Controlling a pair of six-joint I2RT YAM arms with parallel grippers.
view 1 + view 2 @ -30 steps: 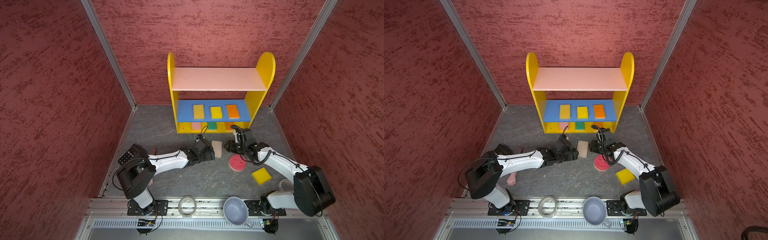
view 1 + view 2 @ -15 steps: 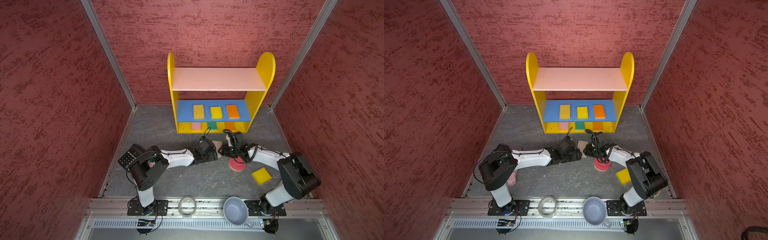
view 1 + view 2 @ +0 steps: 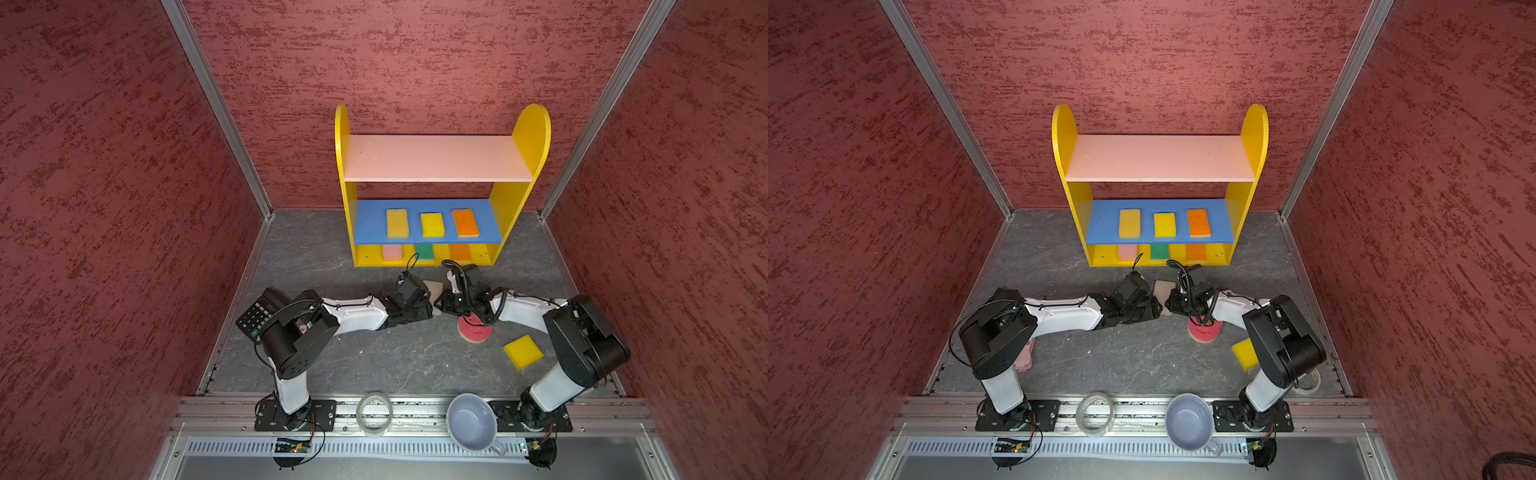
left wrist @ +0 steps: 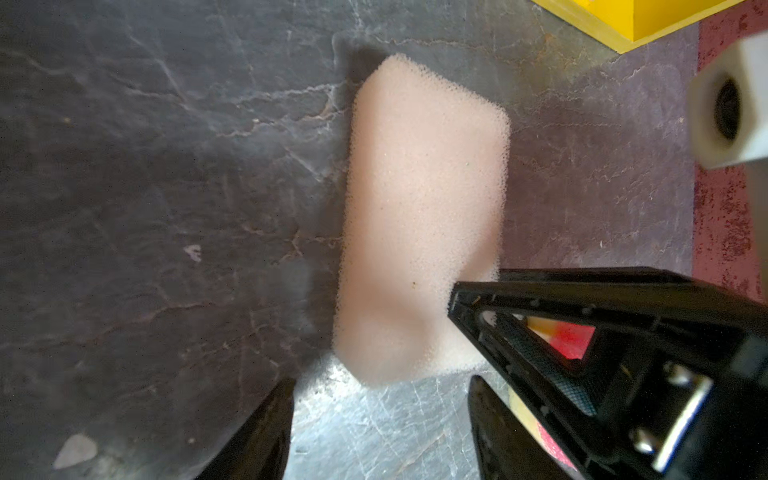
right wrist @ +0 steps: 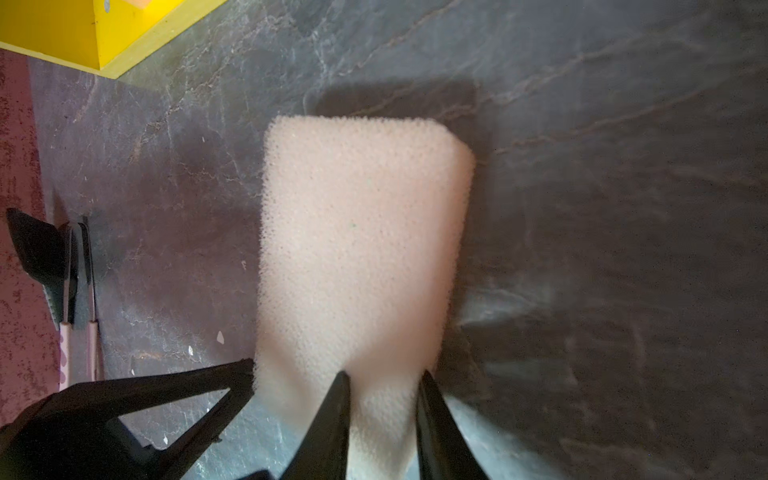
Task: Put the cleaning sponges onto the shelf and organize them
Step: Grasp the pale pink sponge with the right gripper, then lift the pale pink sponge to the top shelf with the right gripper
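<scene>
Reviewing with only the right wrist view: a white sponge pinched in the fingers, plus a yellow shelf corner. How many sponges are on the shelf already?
Observer: Six: three on the blue middle board, three on the yellow base under it.
Operator: And the top?
Observer: The pink top board is bare.
Operator: Any others loose?
Observer: Two on the floor: a round red sponge and a yellow sponge.

A robot lab test cell: red textured walls (image 3: 415, 62), aluminium posts (image 3: 216, 108), arms (image 3: 353, 318) bolted to a rail (image 3: 415, 409).
</scene>
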